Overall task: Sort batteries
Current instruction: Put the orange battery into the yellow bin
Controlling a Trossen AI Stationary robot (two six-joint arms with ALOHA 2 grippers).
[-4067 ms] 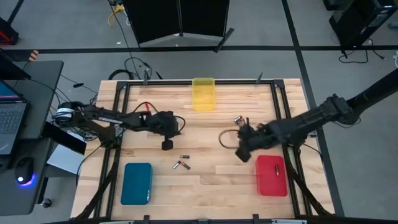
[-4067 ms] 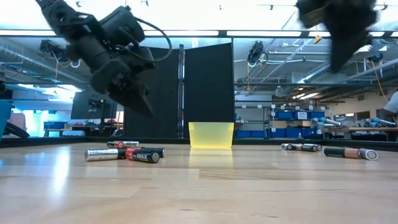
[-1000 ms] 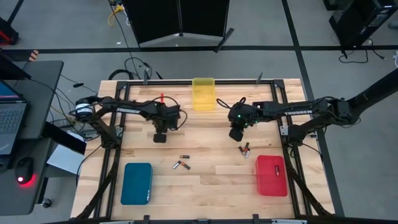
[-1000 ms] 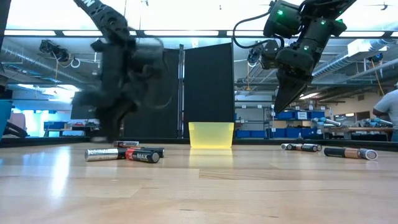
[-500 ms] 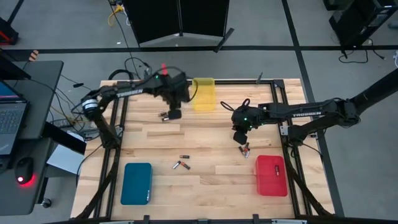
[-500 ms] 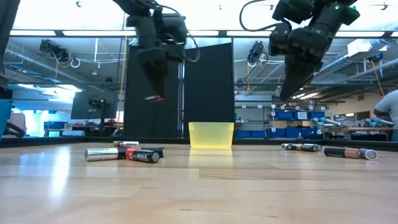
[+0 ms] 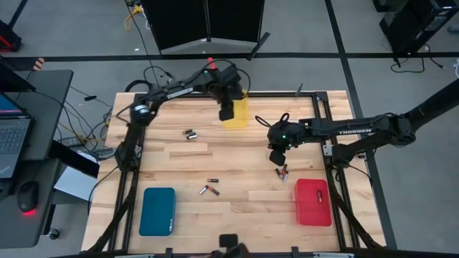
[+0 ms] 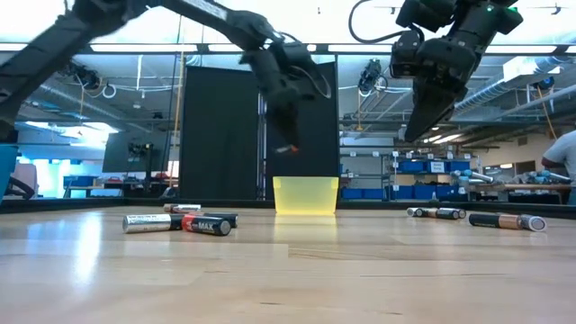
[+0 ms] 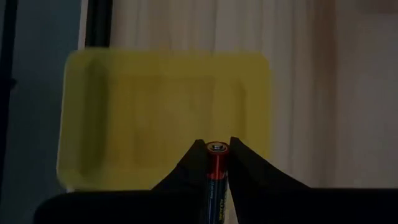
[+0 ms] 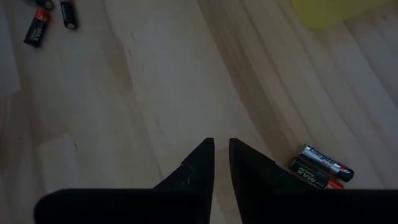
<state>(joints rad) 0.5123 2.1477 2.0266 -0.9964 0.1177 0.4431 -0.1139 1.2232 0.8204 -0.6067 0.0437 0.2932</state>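
Left gripper [image 9: 217, 148] hanging over the yellow tray [image 7: 234, 108] at the far edge of the table [image 7: 244, 208], fingers pinching a red-and-black battery [image 9: 216, 168] upright between their tips. Right gripper [image 10: 221, 144] hovering above bare wood just beyond three batteries [image 7: 283, 172] near the red tray [image 7: 313, 201], fingers nearly together with a narrow gap, gripping nothing. Other batteries lying loose: a pair [image 7: 189, 133] toward the left side, a small cluster [image 7: 209, 189] near the middle. Blue tray [image 7: 157, 211] sitting at the near left.
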